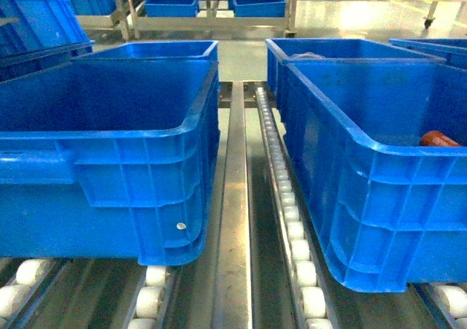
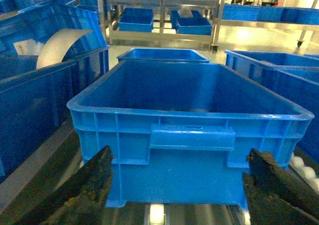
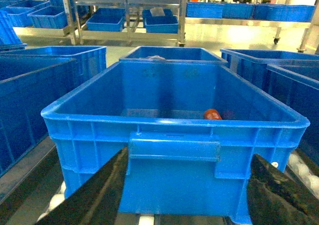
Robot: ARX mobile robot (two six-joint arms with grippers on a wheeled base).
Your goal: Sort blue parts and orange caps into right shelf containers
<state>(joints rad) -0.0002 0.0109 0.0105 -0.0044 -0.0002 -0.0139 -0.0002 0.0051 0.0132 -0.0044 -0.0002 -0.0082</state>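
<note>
Two right shelf containers, large bright-blue crates, stand side by side on roller tracks: the left crate (image 1: 102, 141) and the right crate (image 1: 365, 143). One orange cap (image 1: 438, 138) lies on the floor of the right crate; the right wrist view also shows this orange cap (image 3: 213, 114). No blue parts are in view. My left gripper (image 2: 182, 177) is open, low in front of the left crate's end wall (image 2: 189, 150), holding nothing. My right gripper (image 3: 189, 185) is open and empty before the right crate's end wall (image 3: 174, 170). Neither gripper shows in the head view.
A white roller track (image 1: 292, 227) and a steel rail (image 1: 233, 219) run between the crates. More blue crates (image 1: 157, 49) stand behind them and on metal racks (image 3: 129, 15) across the aisle. A white curved sheet (image 2: 60, 45) sits in a crate to the left.
</note>
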